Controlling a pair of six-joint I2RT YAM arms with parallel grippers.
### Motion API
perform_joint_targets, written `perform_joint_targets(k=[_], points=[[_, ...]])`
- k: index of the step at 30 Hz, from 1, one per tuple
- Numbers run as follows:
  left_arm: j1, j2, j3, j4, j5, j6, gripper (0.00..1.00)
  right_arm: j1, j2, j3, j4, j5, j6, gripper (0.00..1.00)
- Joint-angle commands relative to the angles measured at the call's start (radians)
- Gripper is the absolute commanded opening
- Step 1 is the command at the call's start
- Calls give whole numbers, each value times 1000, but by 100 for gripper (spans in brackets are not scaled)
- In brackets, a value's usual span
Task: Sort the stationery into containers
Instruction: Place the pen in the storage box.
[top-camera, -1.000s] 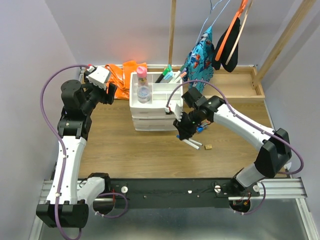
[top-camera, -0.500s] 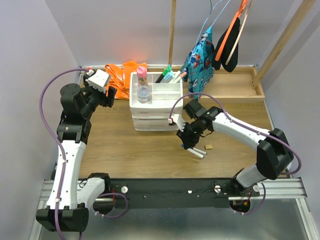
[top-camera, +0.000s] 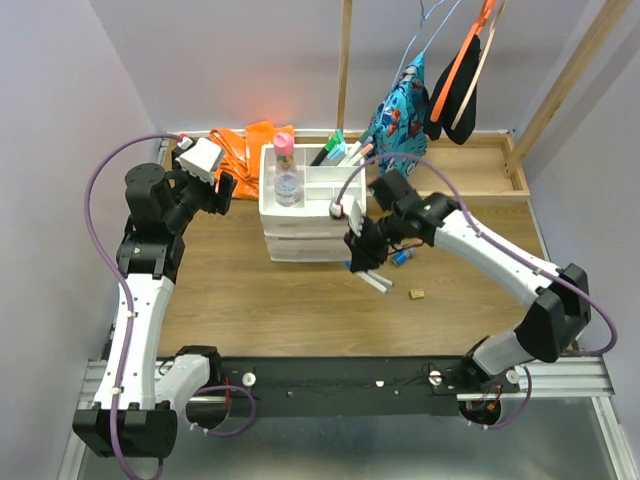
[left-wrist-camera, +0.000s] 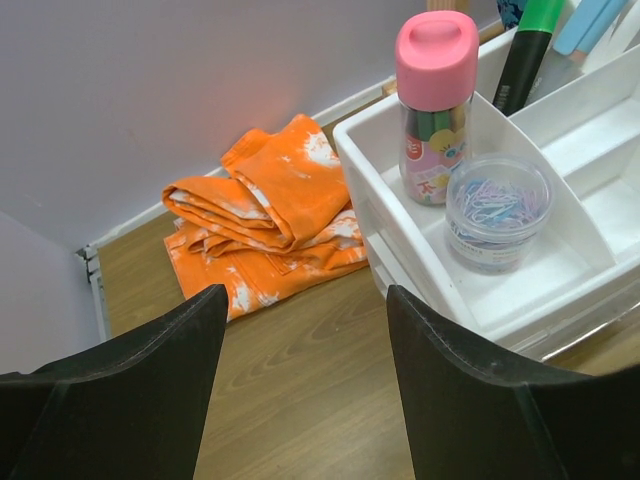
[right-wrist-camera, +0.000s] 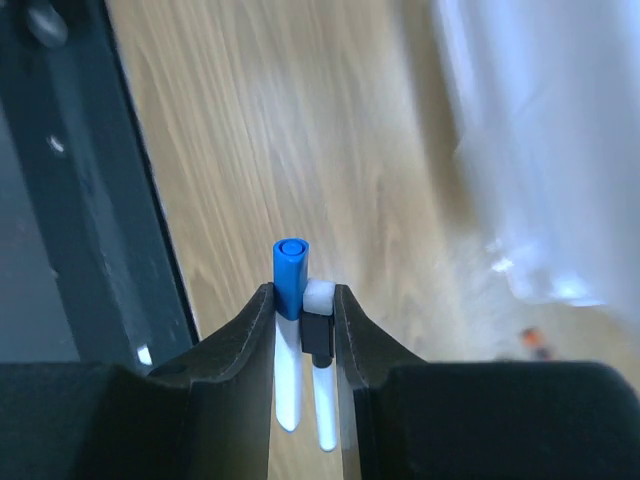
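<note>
My right gripper (top-camera: 361, 262) is shut on two thin white markers (top-camera: 377, 284), one blue-capped (right-wrist-camera: 290, 270) and one black-capped (right-wrist-camera: 317, 335), side by side between the fingers above the wood, just right of the white drawer unit (top-camera: 300, 245). A small blue highlighter (top-camera: 401, 257) and a tan block (top-camera: 416, 294) lie on the table near it. In the unit's top tray (left-wrist-camera: 372, 190) stand a pink-capped bottle (left-wrist-camera: 437, 100) and a clear round jar (left-wrist-camera: 497, 210) of paper clips. More markers (top-camera: 340, 150) stick up at its back. My left gripper (left-wrist-camera: 305, 300) hangs open and empty left of the unit.
An orange cloth (top-camera: 245, 150) lies folded at the back left, beside the drawer unit. A wooden frame tray (top-camera: 470, 175) runs along the back right, with clothes (top-camera: 400, 110) hanging over it. The black rail (top-camera: 340, 380) with the arm bases edges the near side.
My right gripper, still holding the two markers, dipped toward the near side and came back up beside the drawer unit. The left arm shifted only slightly.
</note>
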Motion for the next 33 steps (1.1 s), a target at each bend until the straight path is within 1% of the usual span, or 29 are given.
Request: perform_joint_targets(k=[1, 3, 7, 12, 13, 14, 15, 16, 18, 19, 21, 22, 24, 25, 33], points=[[7, 25, 36, -6, 38, -8, 74, 5, -63, 275, -104, -143, -47, 7], [7, 31, 42, -7, 39, -12, 74, 5, -72, 324, -107, -189, -42, 7], [5, 42, 57, -19, 35, -2, 74, 5, -98, 408, -29, -198, 20, 4], [5, 50, 55, -13, 38, -5, 73, 6, -106, 479, 60, -134, 57, 3], [5, 51, 55, -12, 38, -3, 73, 5, -104, 493, 107, -109, 86, 1], [5, 56, 54, -9, 36, -5, 74, 3, -101, 503, 138, -45, 102, 1], [5, 56, 55, -6, 38, -8, 74, -1, -98, 522, 173, -16, 113, 1], [4, 57, 55, -4, 38, -8, 74, -8, -95, 522, 257, 9, 131, 1], [4, 62, 52, 7, 36, -12, 74, -32, -92, 504, 357, 62, 155, 1], [4, 63, 52, 10, 38, -12, 74, -44, -86, 496, 460, 72, 192, 1], [4, 68, 52, 13, 38, -15, 74, -79, -74, 484, 549, 93, 241, 1], [4, 70, 57, 13, 38, -17, 74, -96, -63, 474, 623, 96, 295, 1], [4, 70, 60, 4, 35, -9, 74, -135, -35, 462, 686, 109, 336, 1], [4, 70, 63, 4, 33, -9, 74, -147, -28, 439, 744, 116, 361, 0], [4, 53, 36, -1, 17, 6, 74, -193, 63, 395, 899, 110, 455, 0]])
